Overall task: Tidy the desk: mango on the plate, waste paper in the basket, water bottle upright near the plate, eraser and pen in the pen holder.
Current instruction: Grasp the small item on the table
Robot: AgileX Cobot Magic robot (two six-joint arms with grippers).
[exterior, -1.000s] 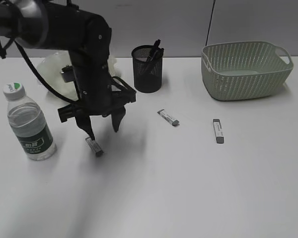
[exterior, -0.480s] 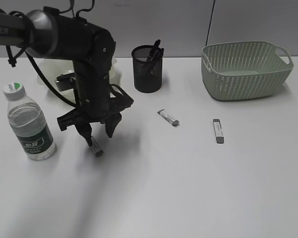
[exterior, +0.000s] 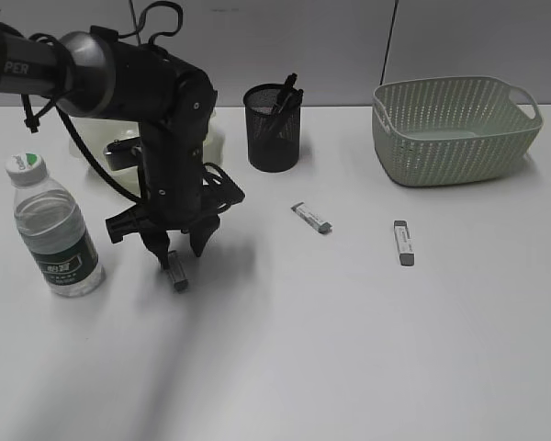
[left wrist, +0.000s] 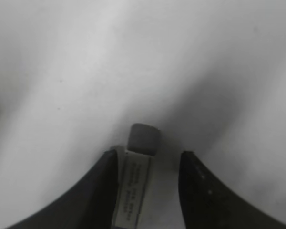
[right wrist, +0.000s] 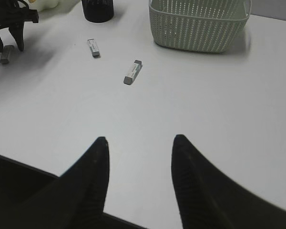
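My left gripper [exterior: 177, 250] is open and straddles a small grey-and-white eraser [exterior: 176, 272] lying on the white desk [exterior: 349, 349]. In the left wrist view the eraser [left wrist: 136, 183] lies between the jaws [left wrist: 149, 155], against the left finger. Two more erasers lie at the middle [exterior: 311, 218] and to the right [exterior: 403, 243]. The black mesh pen holder [exterior: 273, 129] holds pens. The water bottle [exterior: 53, 227] stands upright at the left. The pale green plate [exterior: 96, 138] is mostly hidden behind the arm. The basket [exterior: 455, 129] is at the back right. My right gripper [right wrist: 139, 140] is open and empty. Mango and waste paper are not visible.
The left arm [exterior: 156, 101] rises over the back left of the desk. In the right wrist view the basket [right wrist: 200, 24], two erasers [right wrist: 132, 72] and the pen holder [right wrist: 97, 9] lie ahead of the right gripper over bare tabletop.
My left gripper has come down and shifted slightly, so its open fingers now sit around the eraser on the desk. That eraser has turned a little; nothing else has moved.
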